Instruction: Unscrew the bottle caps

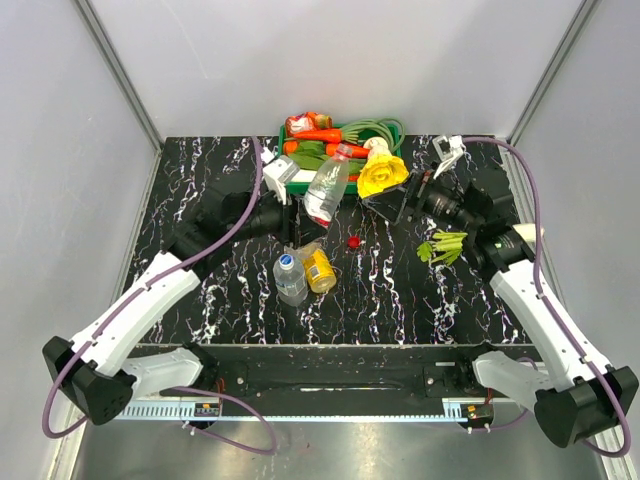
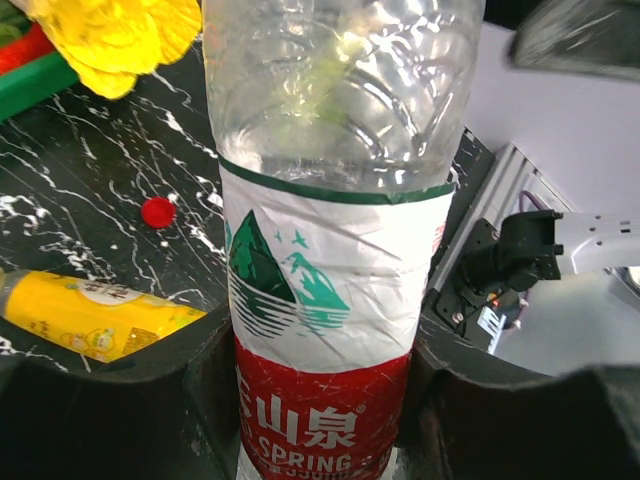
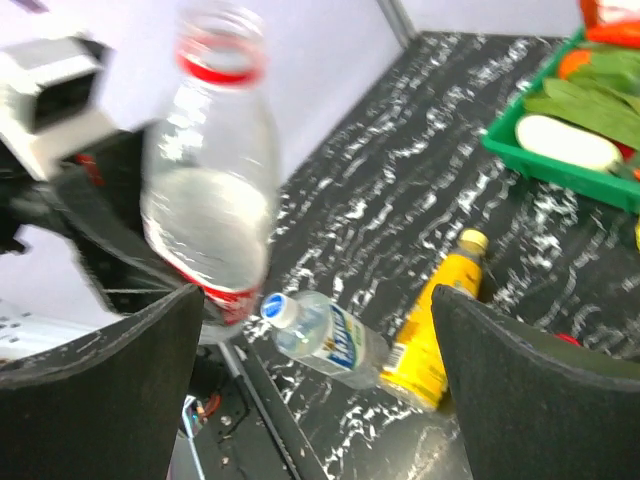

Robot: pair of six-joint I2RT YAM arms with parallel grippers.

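Observation:
My left gripper is shut on the clear bottle with the red label and holds it tilted above the table. In the left wrist view the bottle fills the gap between the jaws. Its neck shows a red ring and no cap. The red cap lies loose on the table, also seen in the left wrist view. The blue-label bottle with its blue cap and the yellow juice bottle with its yellow cap lie side by side. My right gripper is open and empty.
A green tray of toy vegetables stands at the back middle, with a yellow toy at its right front. A green vegetable lies on the black marbled table near the right arm. Grey walls enclose the table.

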